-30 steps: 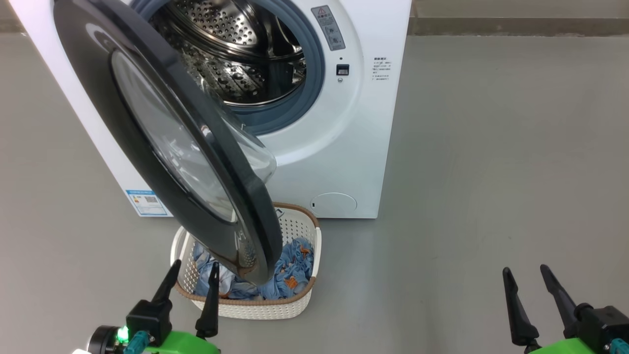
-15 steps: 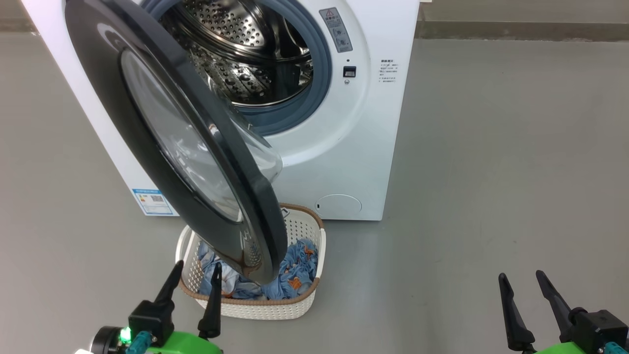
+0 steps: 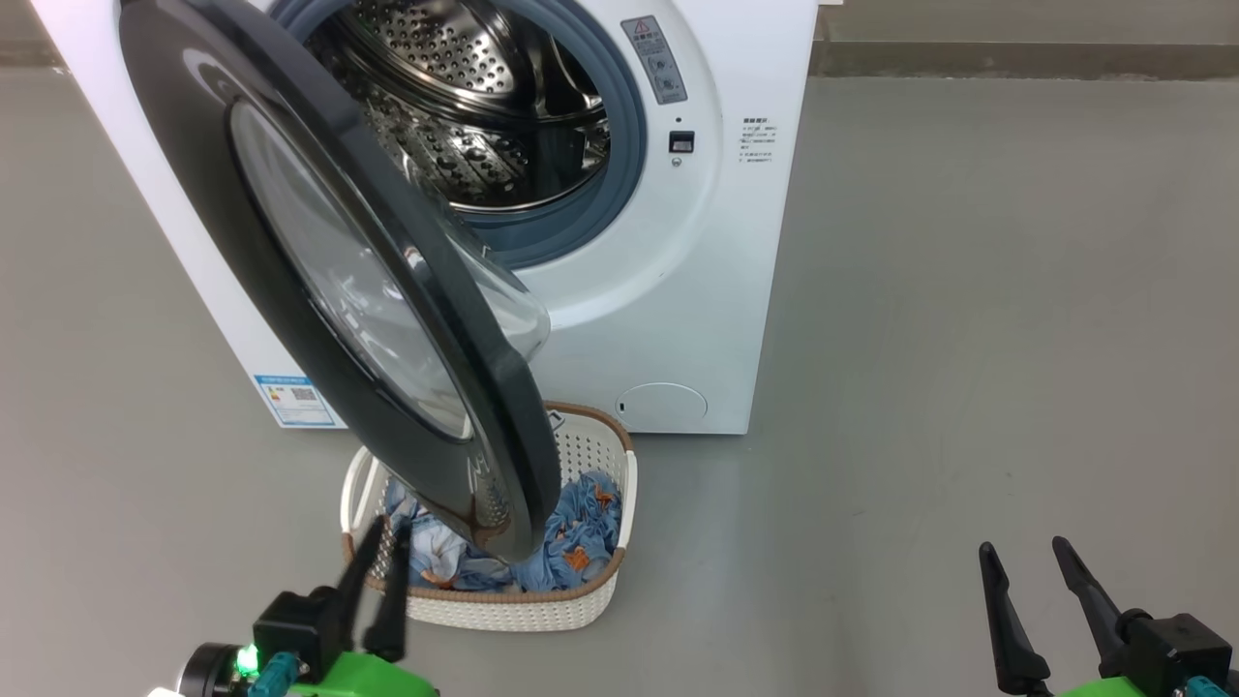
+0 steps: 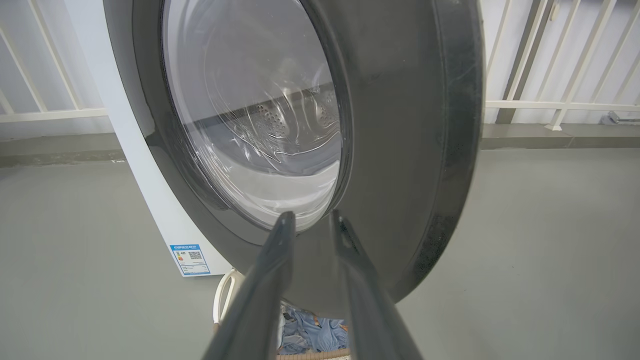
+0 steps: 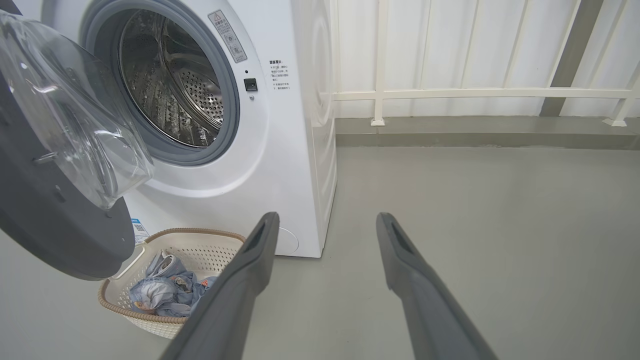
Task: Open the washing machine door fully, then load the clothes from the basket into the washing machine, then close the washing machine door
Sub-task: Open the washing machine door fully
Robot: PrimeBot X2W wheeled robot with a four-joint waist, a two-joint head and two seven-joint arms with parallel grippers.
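Closest in, the left gripper [image 3: 389, 526] has its two long dark fingers pulled near each other, slim gap, nothing between them. They're aimed at the low edge of the big round washing machine door [image 3: 194, 174], the one with the glossy black rim and bulging clear glass. The right gripper [image 3: 1023, 545] is spread wide and empty over the grey floor [image 3: 968, 339]. A bit further, the small cream perforated plastic basket [image 3: 503, 610] with a brown rim sits on the floor just in front of the white box-shaped washing machine [image 3: 678, 319], under the door, which is swung partway out. The light blue printed clothes [image 3: 581, 528] are piled in it. Behind that, the perforated steel drum [image 3: 465, 97].
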